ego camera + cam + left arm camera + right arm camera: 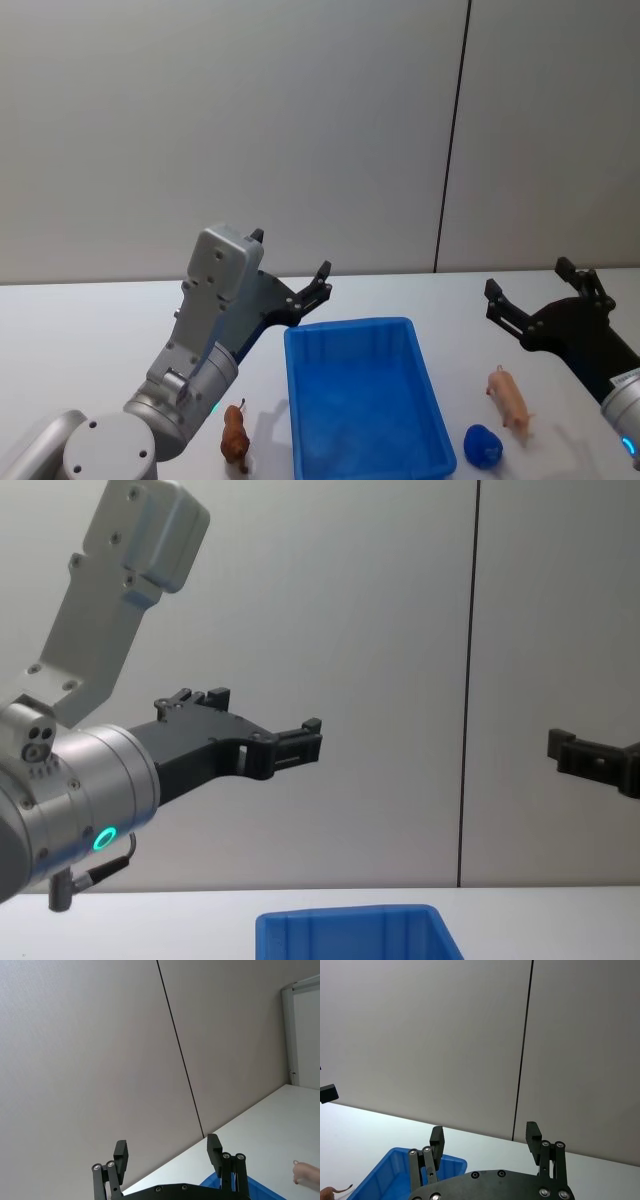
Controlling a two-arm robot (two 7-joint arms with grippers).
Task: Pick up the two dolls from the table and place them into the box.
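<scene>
A brown doll [235,432] stands on the white table [80,330] just left of the blue box [350,326]. A pink pig-like doll [508,397] lies to the box's right. My left gripper [290,255] hangs open and empty in the air above the box's far left corner. Raised over the table beyond the pink doll, my right gripper [528,277] is likewise open and empty. In the chest view both the left gripper [255,715] and the right gripper [590,755] are well above the box [350,915]. The inside of the box looks empty.
A small blue rounded object [483,445] lies on the table in front of the pink doll, right of the box. A grey wall with a dark vertical seam [450,150] stands behind the table. Bare tabletop spreads at the far left and behind the box.
</scene>
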